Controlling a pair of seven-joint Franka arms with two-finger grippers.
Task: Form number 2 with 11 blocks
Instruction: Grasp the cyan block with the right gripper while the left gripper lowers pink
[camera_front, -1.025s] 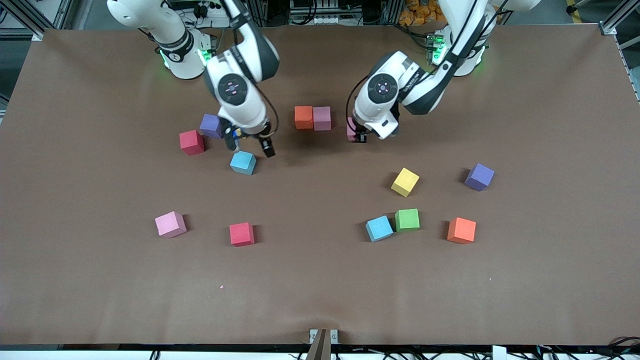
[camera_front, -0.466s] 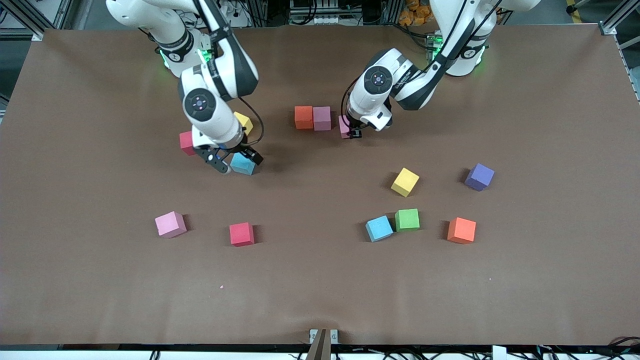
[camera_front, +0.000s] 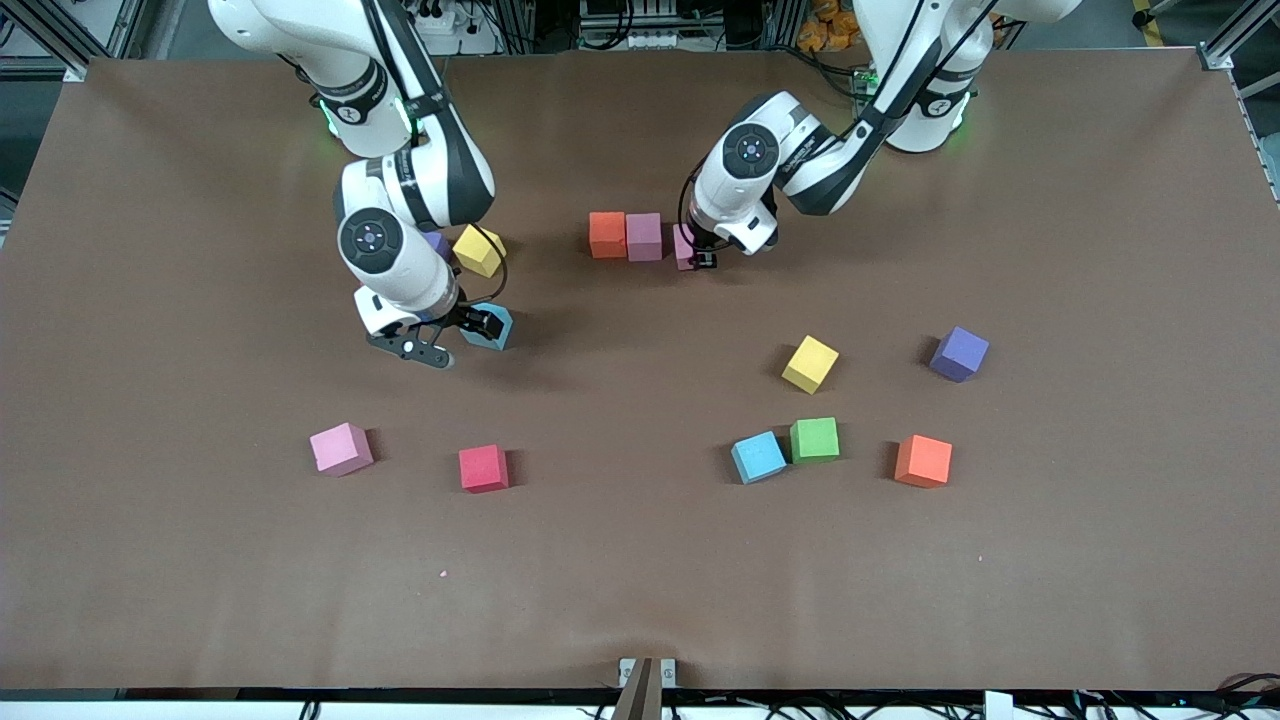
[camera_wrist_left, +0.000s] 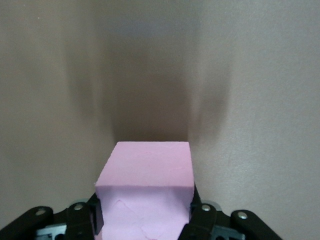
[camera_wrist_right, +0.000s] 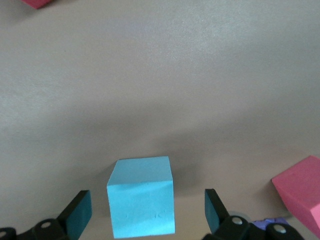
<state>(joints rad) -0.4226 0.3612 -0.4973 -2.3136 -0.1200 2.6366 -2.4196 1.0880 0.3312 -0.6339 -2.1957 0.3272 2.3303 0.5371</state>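
My right gripper (camera_front: 458, 338) is open and low over the table, its fingers on either side of a light blue block (camera_front: 493, 326) (camera_wrist_right: 141, 197) without touching it. My left gripper (camera_front: 697, 258) (camera_wrist_left: 145, 222) is shut on a pink block (camera_front: 685, 247) (camera_wrist_left: 145, 187), held just above the table beside a short row of an orange block (camera_front: 607, 234) and a pink block (camera_front: 644, 236). The held block is at the end of the row toward the left arm. A yellow block (camera_front: 479, 250) lies by the right arm.
Loose blocks nearer the front camera: pink (camera_front: 341, 448), red (camera_front: 484, 468), light blue (camera_front: 758, 456), green (camera_front: 815, 439), orange (camera_front: 923, 460), yellow (camera_front: 810, 363). One purple cube (camera_front: 959, 353) lies toward the left arm's end. Another (camera_front: 437, 243) peeks from under the right arm, near a red block (camera_wrist_right: 300, 192).
The right gripper swung toward the right arm's end and came down around the light blue block. The left gripper carried the pink block closer to the row.
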